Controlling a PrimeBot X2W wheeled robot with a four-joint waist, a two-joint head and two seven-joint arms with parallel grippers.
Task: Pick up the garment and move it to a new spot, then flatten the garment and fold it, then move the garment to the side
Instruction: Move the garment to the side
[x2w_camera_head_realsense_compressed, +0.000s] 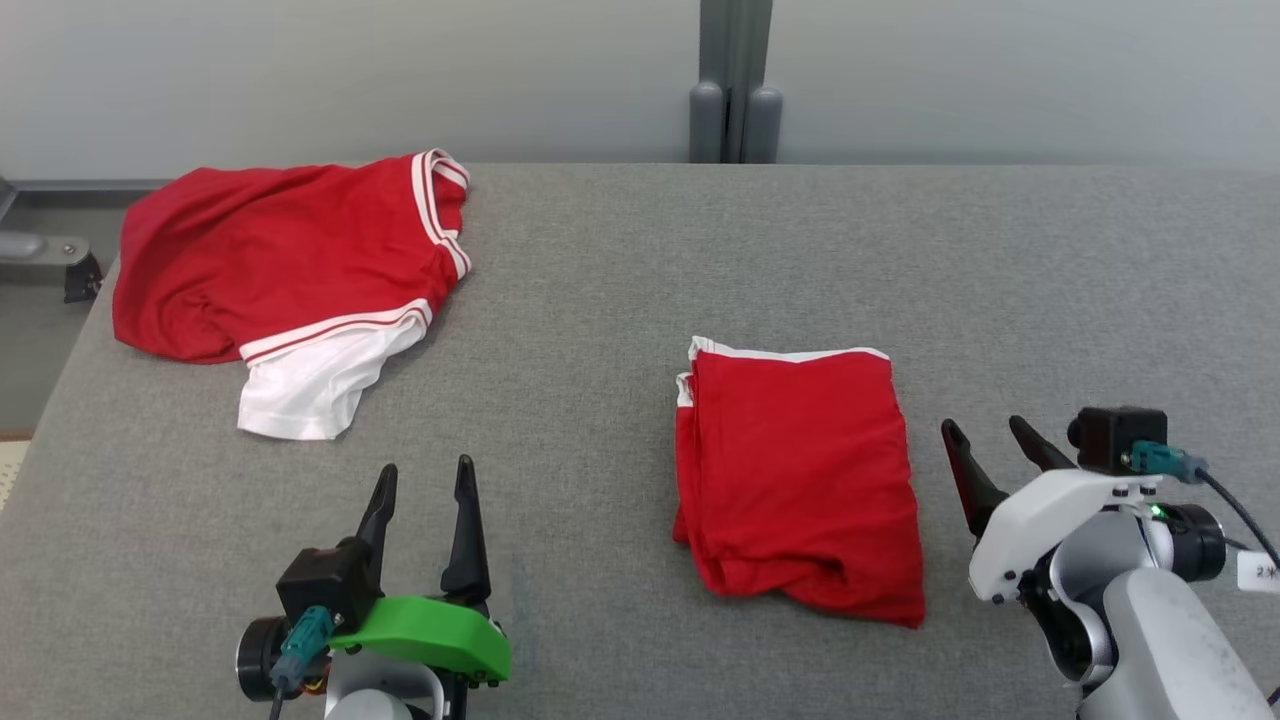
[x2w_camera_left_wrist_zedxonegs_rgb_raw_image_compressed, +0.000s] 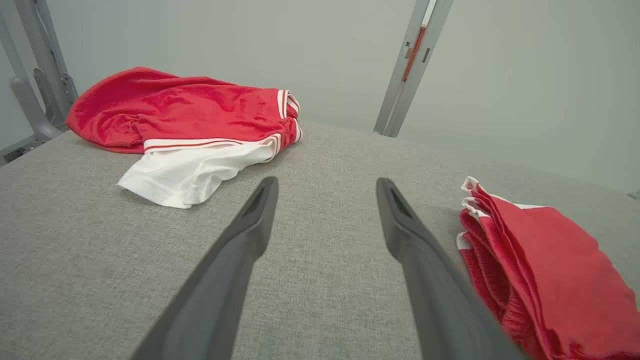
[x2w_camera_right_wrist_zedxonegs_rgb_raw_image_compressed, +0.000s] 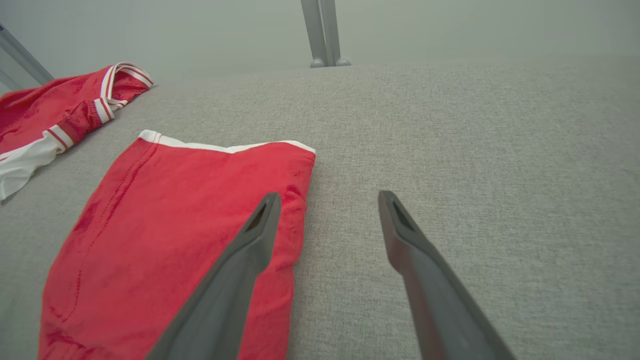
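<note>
between the spread left pincer (x2w_camera_head_realsense_compressed: 427, 465) and right pincer (x2w_camera_head_realsense_compressed: 982, 424) lies a folded garment (x2w_camera_head_realsense_compressed: 795, 470).

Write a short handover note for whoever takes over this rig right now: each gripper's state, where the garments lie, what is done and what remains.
Left gripper: open, empty, over the near left of the table.
Right gripper: open, empty, beside the right edge of the folded garment.
Folded garment: red, centre-right, near side.
Crumpled garment: red and white, far left corner, not flattened.
Done: one garment looks folded.
Left: probably move it aside, then pick up, flatten and fold the crumpled one.
</note>
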